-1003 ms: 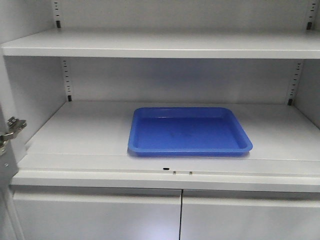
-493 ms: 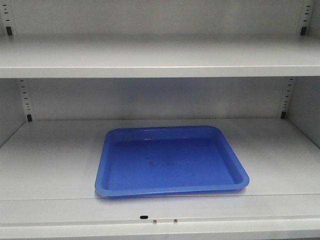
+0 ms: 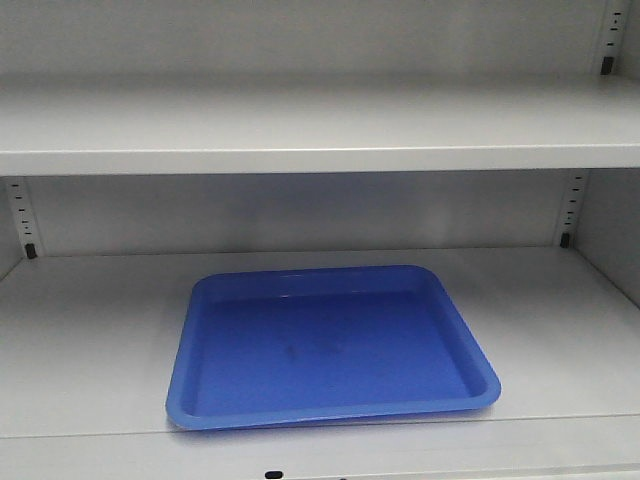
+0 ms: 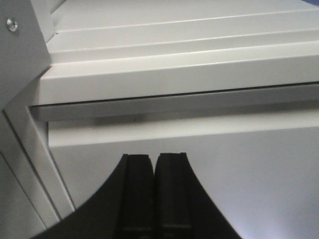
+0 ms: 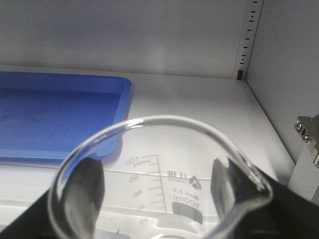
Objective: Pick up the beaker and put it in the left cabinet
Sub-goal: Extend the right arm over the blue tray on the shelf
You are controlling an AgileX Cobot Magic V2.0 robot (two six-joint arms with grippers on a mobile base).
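Grey left cabinet shelf, blue tray, right end effector gripping beaker

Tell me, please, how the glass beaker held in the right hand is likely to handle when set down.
The beaker is clear glass, so probably fragile and slippery in the right hand. It looks empty and is marked 100ml, so likely light and easy to tip.

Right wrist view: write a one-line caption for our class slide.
Right gripper holding a clear beaker at the front of the grey cabinet shelf, blue tray ahead to its left.
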